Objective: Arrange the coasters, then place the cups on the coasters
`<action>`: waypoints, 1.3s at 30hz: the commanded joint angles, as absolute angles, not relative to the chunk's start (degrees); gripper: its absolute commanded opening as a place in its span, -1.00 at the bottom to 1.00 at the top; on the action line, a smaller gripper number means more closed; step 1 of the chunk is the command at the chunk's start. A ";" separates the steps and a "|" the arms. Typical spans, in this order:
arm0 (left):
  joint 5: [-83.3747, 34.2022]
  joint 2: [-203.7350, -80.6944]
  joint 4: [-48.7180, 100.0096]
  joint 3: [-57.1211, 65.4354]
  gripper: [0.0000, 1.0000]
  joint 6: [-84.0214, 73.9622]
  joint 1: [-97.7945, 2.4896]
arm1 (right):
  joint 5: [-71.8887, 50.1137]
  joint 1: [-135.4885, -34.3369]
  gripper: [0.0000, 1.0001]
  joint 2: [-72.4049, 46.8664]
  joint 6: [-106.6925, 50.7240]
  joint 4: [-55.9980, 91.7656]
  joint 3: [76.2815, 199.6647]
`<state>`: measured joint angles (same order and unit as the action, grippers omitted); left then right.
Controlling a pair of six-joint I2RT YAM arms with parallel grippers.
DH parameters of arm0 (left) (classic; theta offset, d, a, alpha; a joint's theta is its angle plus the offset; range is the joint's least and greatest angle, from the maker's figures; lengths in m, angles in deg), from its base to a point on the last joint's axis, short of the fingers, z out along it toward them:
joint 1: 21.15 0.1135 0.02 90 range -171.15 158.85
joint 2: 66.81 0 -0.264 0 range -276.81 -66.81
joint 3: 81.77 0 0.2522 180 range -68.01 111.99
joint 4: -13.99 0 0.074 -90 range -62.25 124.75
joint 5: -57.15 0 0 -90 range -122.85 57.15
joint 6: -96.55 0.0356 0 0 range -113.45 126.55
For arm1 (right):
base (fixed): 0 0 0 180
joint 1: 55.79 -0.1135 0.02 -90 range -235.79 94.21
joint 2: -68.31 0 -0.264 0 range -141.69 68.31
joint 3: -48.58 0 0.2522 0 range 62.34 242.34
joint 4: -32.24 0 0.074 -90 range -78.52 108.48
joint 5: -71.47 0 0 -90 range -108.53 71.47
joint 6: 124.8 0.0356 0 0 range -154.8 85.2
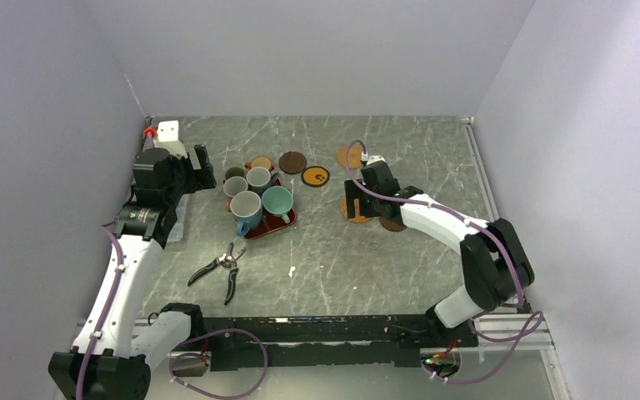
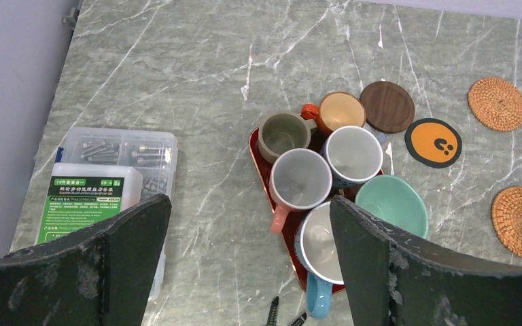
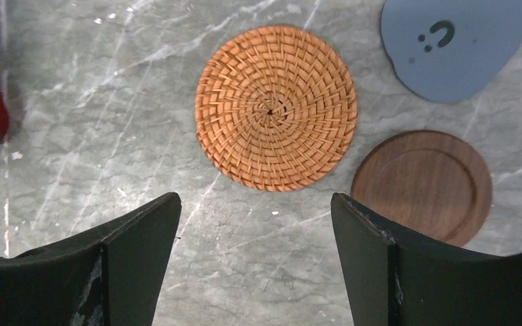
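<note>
Held the right fingers (image 3: 136, 265) spread wide just above the near woven orange coaster (image 3: 276, 107), pinching nothing. Straddled that disc from overhead, probably to line up a pick or a nudge. Saw it lying flat on the desk (image 3: 75, 136), with the blue coaster (image 3: 455, 47) and a dark brown coaster (image 3: 421, 187) close beside it but apart. Judged this cluster to be the start of a layout on the right side.

Held the left fingers (image 2: 129, 258) equally wide and empty, high up to the left of the red tray (image 2: 259, 161). Likely parked there to overlook the cups and keep out of the other arm's way.

Found all six cups crowded on or against that tray: teal cup (image 2: 391, 204), blue cup (image 2: 316, 248), pink-handled cup (image 2: 300, 182), grey-white cup (image 2: 353, 155), olive cup (image 2: 283, 134) and orange-brown cup (image 2: 340, 112).

Noted three more discs beyond the tray: second dark brown coaster (image 2: 387, 106), black coaster with the orange face (image 2: 433, 142) and far woven orange coaster (image 2: 497, 103).

Counted no cup on any coaster. Judged arranging to be the step in hand.

Ignored the pliers (image 1: 221, 271) and the box of screws (image 2: 119, 159), both outside the job.
</note>
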<state>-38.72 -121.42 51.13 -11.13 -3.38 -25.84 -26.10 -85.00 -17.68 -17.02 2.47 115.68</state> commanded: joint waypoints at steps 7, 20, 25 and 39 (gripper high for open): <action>-38.72 -121.46 49.54 -10.88 0.87 -2.83 -25.99 | -31.00 -86.84 0.65 -28.43 -12.57 3.68 120.88; -38.21 -123.26 49.89 -10.62 0.87 -3.01 -25.99 | -35.64 -87.22 0.48 -37.40 -12.23 2.22 125.74; -37.93 -123.70 49.90 -10.62 0.87 -3.11 -25.99 | -37.25 -87.09 0.47 -39.87 -13.06 2.37 127.93; -37.69 -123.62 49.81 -10.62 0.87 -3.20 -25.99 | -33.84 -84.56 0.47 -47.87 -15.99 2.03 136.85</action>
